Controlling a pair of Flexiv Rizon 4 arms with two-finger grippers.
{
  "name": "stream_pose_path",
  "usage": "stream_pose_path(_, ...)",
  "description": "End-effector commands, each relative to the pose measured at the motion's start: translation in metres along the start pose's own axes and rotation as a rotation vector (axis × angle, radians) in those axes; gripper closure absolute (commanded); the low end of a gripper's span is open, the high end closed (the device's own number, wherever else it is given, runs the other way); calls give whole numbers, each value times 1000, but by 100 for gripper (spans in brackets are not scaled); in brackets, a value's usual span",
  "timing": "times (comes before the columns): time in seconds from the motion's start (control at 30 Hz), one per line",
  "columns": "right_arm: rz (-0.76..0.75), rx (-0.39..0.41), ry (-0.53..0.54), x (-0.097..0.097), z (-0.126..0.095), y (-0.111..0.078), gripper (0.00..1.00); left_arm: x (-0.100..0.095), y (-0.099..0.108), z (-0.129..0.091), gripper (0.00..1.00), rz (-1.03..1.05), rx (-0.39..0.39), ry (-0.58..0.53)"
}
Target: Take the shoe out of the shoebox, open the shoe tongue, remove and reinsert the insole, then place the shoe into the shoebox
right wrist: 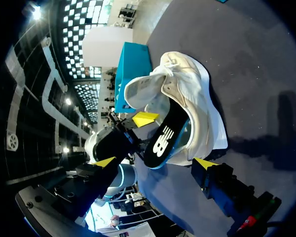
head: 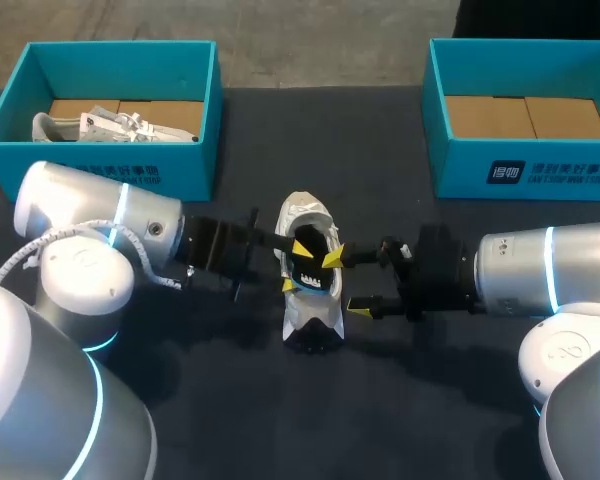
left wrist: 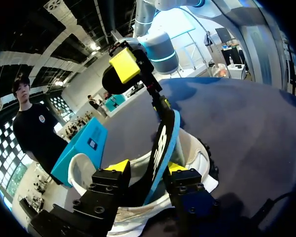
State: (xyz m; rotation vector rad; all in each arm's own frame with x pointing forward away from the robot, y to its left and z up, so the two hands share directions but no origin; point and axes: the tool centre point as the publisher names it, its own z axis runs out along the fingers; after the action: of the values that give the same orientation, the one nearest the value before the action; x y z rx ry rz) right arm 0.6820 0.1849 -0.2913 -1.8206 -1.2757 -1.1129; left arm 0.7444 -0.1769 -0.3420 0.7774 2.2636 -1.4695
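Shoe [head: 310,318], white, sits mid-worktop [head: 240,410] between the arms. Left gripper [head: 296,266] fingers are spread inside its opening, either side of the insole [left wrist: 160,148]. Right gripper [head: 345,282] fingers gape wide, one tip at the insole. The left shoebox [head: 195,165] holds another white shoe [head: 110,127]. The black, blue-edged insole stands half out.

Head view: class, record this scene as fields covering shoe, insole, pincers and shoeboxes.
shoe: white, outside both shoeboxes
insole: black, blue-edged, standing up out of the shoe
left pincer: at the shoe's opening
right pincer: open, at the shoe's side
left shoebox: teal, holds another white shoe
right shoebox: teal, no shoe visible inside
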Motion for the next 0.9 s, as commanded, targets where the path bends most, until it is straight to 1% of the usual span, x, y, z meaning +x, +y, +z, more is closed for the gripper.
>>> stream_pose_path(0.03,1,-4,-9,2,2,-1,0,6,-9,-10,58,5,-7,-8)
stream_pose_path(0.1,1,-4,-9,2,2,-1,0,7,-10,-10,62,6,-5,-6)
stream_pose_path(0.17,1,-4,-9,2,2,-1,0,9,-10,-8,70,5,-2,1)
stream_pose_path(0.2,1,-4,-9,2,2,-1,0,10,-10,-7,81,5,-2,9)
stream_pose_path(0.23,1,-4,-9,2,2,-1,0,11,-10,-6,100,5,-2,12)
stream_pose_path(0.4,1,-4,-9,2,2,-1,0,14,-6,-2,100,8,-4,44)
stream_pose_path(0.6,1,-4,-9,2,2,-1,0,9,6,7,100,57,-27,77)
stream_pose_path(0.77,1,-4,-9,2,2,-1,0,2,13,11,100,98,-28,69)
stream_pose_path(0.9,1,-4,-9,2,2,-1,0,0,20,12,100,90,-35,68)
